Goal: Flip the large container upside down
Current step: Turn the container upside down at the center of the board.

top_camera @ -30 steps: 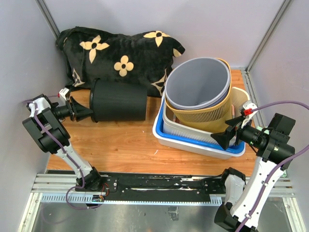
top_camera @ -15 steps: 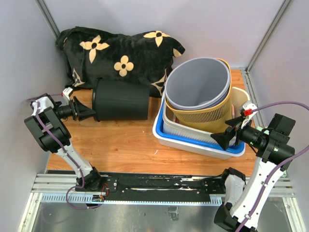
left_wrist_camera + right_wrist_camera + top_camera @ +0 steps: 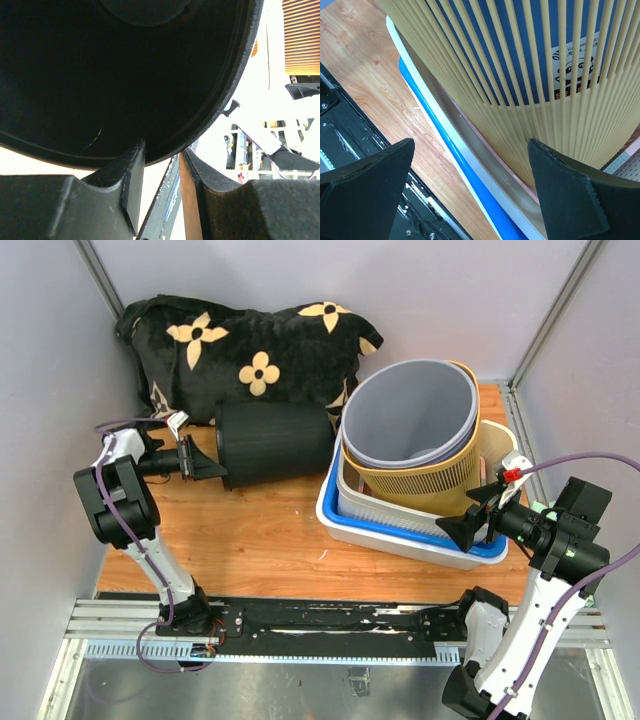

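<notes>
The large container (image 3: 272,443) is a black bin lying on its side on the wooden table, its open mouth facing left and its base end against the stacked tubs. My left gripper (image 3: 213,471) is at the lower rim of that mouth. In the left wrist view the dark inside of the container (image 3: 125,75) fills the frame, and my left gripper (image 3: 162,152) has its fingertips still apart at the rim, closing but not yet gripping it. My right gripper (image 3: 462,525) hangs open beside the blue tray, its jaws (image 3: 471,145) wide apart with nothing between them.
A black cushion with tan flowers (image 3: 250,340) lies behind the container. At the right, a grey bin (image 3: 405,415) sits in a yellow slatted basket (image 3: 430,480), inside a white tub on a blue tray (image 3: 400,540). Grey walls close in both sides.
The left gripper has travelled right and its jaws have narrowed at the rim. The black container has slid right and slightly back, now reaching the blue tray. The right arm is unchanged.
</notes>
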Motion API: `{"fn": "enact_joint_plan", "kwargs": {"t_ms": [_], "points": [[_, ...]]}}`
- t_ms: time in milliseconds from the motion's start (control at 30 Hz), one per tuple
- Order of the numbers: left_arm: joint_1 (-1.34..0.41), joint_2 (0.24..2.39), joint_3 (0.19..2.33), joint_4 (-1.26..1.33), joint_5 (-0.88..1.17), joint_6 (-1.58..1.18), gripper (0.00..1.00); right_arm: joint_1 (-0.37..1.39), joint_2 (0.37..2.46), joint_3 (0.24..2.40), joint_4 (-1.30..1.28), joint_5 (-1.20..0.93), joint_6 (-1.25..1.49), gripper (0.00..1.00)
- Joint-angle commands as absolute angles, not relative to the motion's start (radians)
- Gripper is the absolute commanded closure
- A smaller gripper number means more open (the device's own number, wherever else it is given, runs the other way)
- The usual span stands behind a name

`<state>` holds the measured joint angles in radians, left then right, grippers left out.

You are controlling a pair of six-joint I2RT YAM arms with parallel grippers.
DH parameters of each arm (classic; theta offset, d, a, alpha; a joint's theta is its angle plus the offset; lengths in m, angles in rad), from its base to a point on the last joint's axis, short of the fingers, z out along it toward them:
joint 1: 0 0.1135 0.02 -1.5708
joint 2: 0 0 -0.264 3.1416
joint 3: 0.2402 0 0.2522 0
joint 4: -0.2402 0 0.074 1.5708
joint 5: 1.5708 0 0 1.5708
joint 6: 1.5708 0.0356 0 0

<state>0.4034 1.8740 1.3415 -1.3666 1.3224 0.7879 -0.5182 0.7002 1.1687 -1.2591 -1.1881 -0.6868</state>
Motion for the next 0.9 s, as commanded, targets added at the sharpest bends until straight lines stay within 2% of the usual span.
{"fn": "enact_joint_plan", "kwargs": {"t_ms": [0, 100, 167, 200, 233, 267, 400, 600, 867], "points": [[0.407, 1.894, 1.349, -1.358, 1.364, 0.846, 0.65, -0.526, 0.699, 1.191, -1.277, -1.223, -0.701, 0.02], [0.406, 1.908, 1.343, -1.358, 1.389, 0.861, 0.6, -0.526, 0.699, 1.19, -1.272, -1.223, -0.699, 0.02], [0.398, 1.911, 1.339, -1.358, 1.403, 0.862, 0.6, -0.526, 0.699, 1.19, -1.272, -1.223, -0.698, 0.02], [0.387, 1.912, 1.338, -1.359, 1.42, 0.859, 0.83, -0.526, 0.699, 1.189, -1.272, -1.224, -0.697, 0.02], [0.382, 1.91, 1.337, -1.359, 1.427, 0.856, 0.95, -0.525, 0.699, 1.19, -1.272, -1.223, -0.697, 0.02], [0.381, 1.907, 1.337, -1.359, 1.432, 0.85, 0.99, -0.526, 0.698, 1.189, -1.272, -1.223, -0.697, 0.02], [0.376, 1.871, 1.345, -1.368, 1.43, 0.806, 1.0, -0.526, 0.695, 1.189, -1.272, -1.223, -0.698, 0.02], [0.379, 1.702, 1.423, -1.363, 1.377, 0.7, 1.0, -0.526, 0.696, 1.19, -1.272, -1.221, -0.696, 0.02], [0.396, 1.615, 1.512, -1.359, 1.484, 0.449, 1.0, -0.526, 0.696, 1.193, -1.279, -1.21, -0.696, 0.02]]}}
